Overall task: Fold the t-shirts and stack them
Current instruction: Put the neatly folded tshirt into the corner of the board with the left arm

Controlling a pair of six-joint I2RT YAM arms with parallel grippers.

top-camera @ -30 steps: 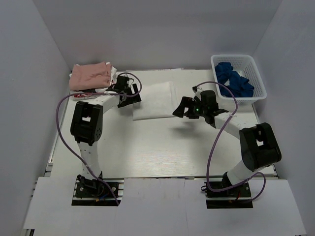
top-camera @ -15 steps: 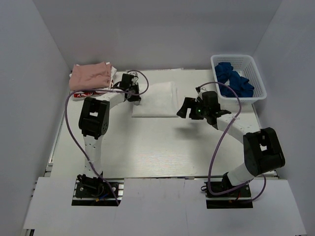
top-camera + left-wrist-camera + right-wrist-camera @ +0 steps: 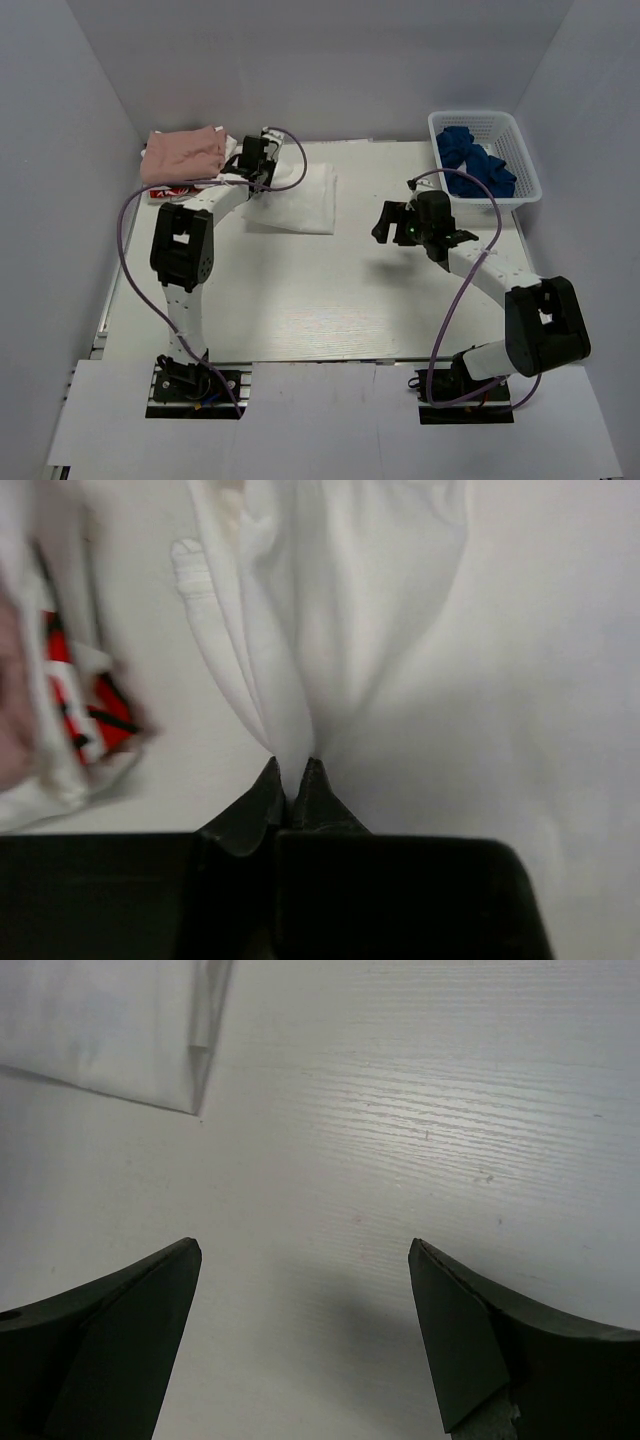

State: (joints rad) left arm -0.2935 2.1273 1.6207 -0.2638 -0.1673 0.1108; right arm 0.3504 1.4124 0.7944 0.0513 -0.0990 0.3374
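Pale walls (plain), white table (image 3: pixel 330 300)

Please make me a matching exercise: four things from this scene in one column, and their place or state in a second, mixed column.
Column one:
1. folded white cloth t-shirt
2. dusty-pink cloth t-shirt
3. crumpled blue cloths
4. right gripper

Column two:
A. open above the white table
B. inside the white plastic basket
C. pinched by the shut left gripper
D. lying on the white-and-red printed t-shirt

Pairs: 1-C, 2-D, 3-B, 4-A
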